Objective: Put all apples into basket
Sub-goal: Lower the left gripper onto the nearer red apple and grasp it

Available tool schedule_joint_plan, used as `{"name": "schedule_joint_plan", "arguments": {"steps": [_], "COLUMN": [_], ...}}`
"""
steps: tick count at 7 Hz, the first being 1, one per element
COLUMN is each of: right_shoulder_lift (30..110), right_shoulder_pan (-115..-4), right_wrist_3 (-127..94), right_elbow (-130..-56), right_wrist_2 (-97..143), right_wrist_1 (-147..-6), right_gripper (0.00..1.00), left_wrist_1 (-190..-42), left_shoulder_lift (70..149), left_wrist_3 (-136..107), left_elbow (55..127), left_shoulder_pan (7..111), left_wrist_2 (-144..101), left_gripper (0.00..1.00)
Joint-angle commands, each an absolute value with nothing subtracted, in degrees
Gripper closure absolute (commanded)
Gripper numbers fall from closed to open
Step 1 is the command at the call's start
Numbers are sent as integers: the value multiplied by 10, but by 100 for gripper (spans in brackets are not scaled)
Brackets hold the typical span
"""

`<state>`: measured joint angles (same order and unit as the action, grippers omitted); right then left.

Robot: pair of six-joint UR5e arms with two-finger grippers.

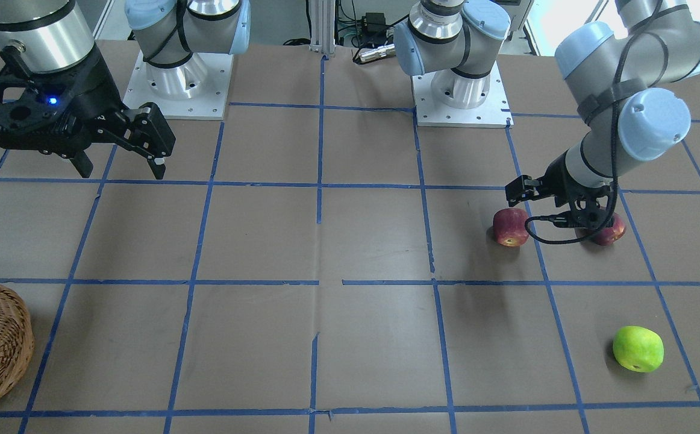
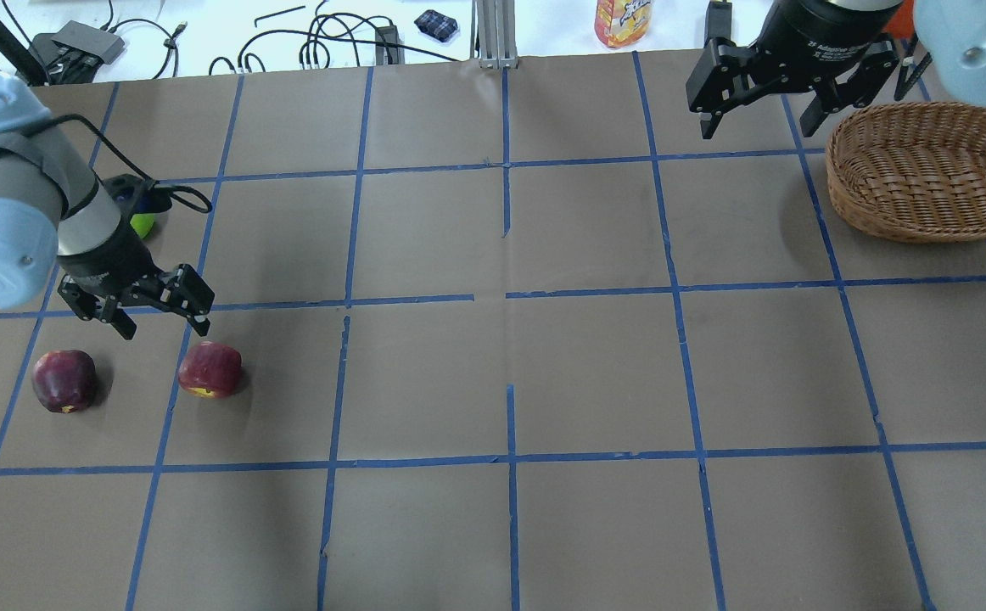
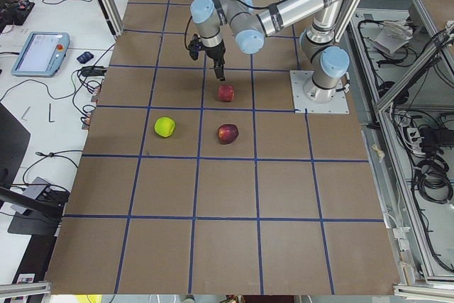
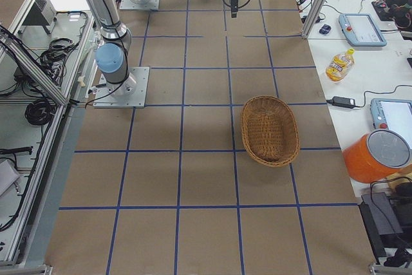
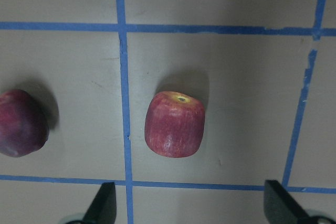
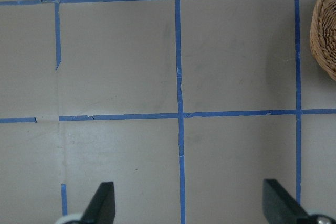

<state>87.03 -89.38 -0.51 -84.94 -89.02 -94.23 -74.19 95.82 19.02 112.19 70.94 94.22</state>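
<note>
Apples on the table, well apart from the basket

Overhead view: the left gripper (image 2: 164, 327) hung with its jaws spread wide, holding nothing, just beside the red apple (image 2: 210, 369) and not touching it. The maroon apple (image 2: 64, 381) lay near it across a line of blue tape. The green apple (image 2: 143, 225) was mostly hidden there behind the left arm; the front-facing view showed it whole (image 1: 638, 348), alone in its own square, while there the arm covered part of the maroon apple (image 1: 612, 230). The left wrist view showed the red apple (image 5: 175, 125) on its side, yellowish end up-frame, above the gap between the two fingertips. The right gripper (image 2: 760, 119), likewise wide and holding nothing, hovered just beside the basket (image 2: 883, 216) at the table's far right corner; its wrist view caught only the basket's rim (image 6: 325, 30)
</note>
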Motion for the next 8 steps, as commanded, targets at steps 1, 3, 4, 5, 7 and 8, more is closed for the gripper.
{"name": "schedule_joint_plan", "arguments": {"steps": [1, 3, 4, 5, 7, 8], "right_shoulder_lift": [874, 866, 869, 868, 870, 871], "right_shoulder_pan": [-894, -894, -894, -894, -895, -895], "right_wrist_3": [-4, -5, -4, -5, -5, -5], "right_elbow": [-850, -847, -849, -849, -842, -844], "right_wrist_2": [-896, -896, -894, -891, -889, -889], "right_wrist_1": [-940, -942, -941, -941, -935, -933], "right_gripper": [0, 0, 0, 0, 0, 0], "left_wrist_1": [-596, -553, -532, -528, -550, -552], "left_shoulder_lift": [983, 1007, 1012, 996, 966, 969], "left_wrist_3": [213, 228, 229, 228, 209, 153], "left_elbow": [1211, 1236, 1230, 1218, 1200, 1198], "left_shoulder_pan": [704, 704, 706, 707, 740, 777], "left_wrist_2": [942, 941, 945, 939, 877, 817], "left_gripper": [0, 0, 91, 100, 100, 100]}}
